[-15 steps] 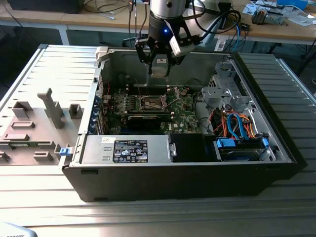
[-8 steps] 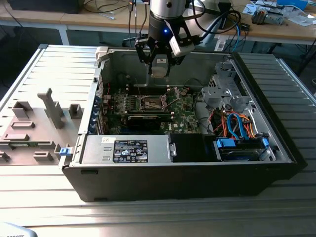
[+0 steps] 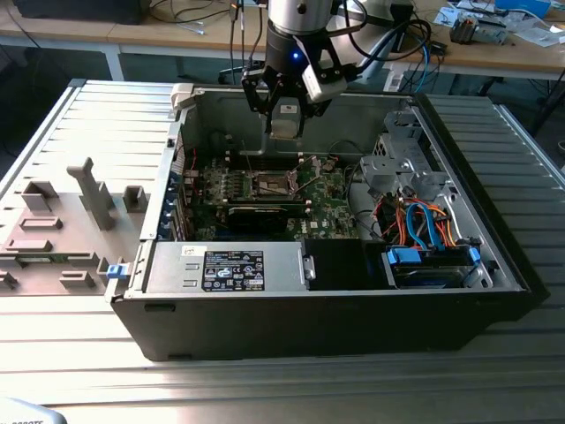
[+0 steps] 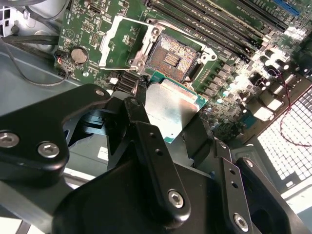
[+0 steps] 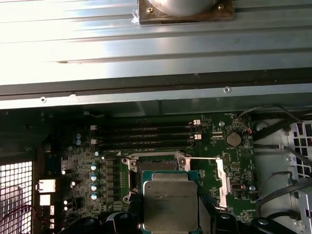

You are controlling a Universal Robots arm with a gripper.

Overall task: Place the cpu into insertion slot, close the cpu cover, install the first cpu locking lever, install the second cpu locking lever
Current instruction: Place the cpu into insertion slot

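The cpu [image 4: 171, 103], a flat silver square on a green edge, sits clamped between my gripper's [image 4: 170, 114] black fingers [image 4: 142, 105]. In the exterior view the gripper [image 3: 284, 124] hangs inside the open computer case, above the motherboard, with the cpu [image 3: 284, 117] held over the insertion slot [image 3: 274, 183]. The slot [image 4: 170, 56] lies bare, its contact field showing, just beyond the chip. The cpu cover [image 4: 122, 41], a silver windowed frame, is swung open to one side of the slot. In the first wrist view the cpu [image 5: 170, 204] overlaps the near edge of the slot [image 5: 156, 165], and the cover [image 5: 222, 183] stands open beside it.
The case [image 3: 494, 265] lies open on a ribbed metal table. A power supply [image 3: 225, 265] sits at the near wall, a drive cage [image 3: 397, 163] and orange and blue cables [image 3: 424, 225] to the exterior view's right. Memory slots [image 5: 151, 134] run beside the socket. A grey fixture tray [image 3: 62, 221] lies outside.
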